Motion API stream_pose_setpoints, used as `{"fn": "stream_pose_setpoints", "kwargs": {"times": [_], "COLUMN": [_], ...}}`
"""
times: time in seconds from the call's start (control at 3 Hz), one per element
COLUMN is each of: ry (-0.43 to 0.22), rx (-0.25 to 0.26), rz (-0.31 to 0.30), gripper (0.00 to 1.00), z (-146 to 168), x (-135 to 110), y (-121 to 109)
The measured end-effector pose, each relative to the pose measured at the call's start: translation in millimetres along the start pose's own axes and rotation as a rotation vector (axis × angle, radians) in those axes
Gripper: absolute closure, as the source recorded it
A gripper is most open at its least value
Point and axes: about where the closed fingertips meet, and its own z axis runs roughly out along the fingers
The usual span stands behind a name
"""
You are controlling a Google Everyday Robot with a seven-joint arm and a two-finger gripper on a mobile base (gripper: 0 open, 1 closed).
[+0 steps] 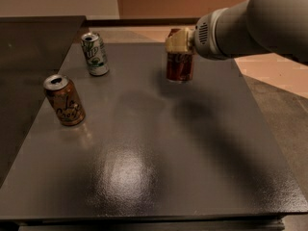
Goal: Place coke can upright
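The coke can (180, 67) is red with white script and is held upright above the dark grey table (159, 143), at the far middle-right. My gripper (179, 42), with pale yellow fingers, comes in from the right and is shut on the can's top part, hiding its upper end. The can's base looks to be a little clear of the table top.
A green-and-white 7UP can (95, 54) stands upright at the far left. A brown-orange can (64, 100) stands upright at the left edge. My large grey arm (250, 23) spans the upper right. The floor drops off past the table's right edge.
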Motion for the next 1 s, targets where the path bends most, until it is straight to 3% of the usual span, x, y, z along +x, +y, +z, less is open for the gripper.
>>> {"fn": "stream_pose_setpoints", "kwargs": {"times": [0.33,1.0], "ry": [0.087,0.176], "rx": [0.043,0.096], "rz": [-0.086,-0.128], "gripper": [1.00,1.00], "z": [5.3,18.8], "x": [-8.2,-12.0], "y": [-9.0,-19.0]}}
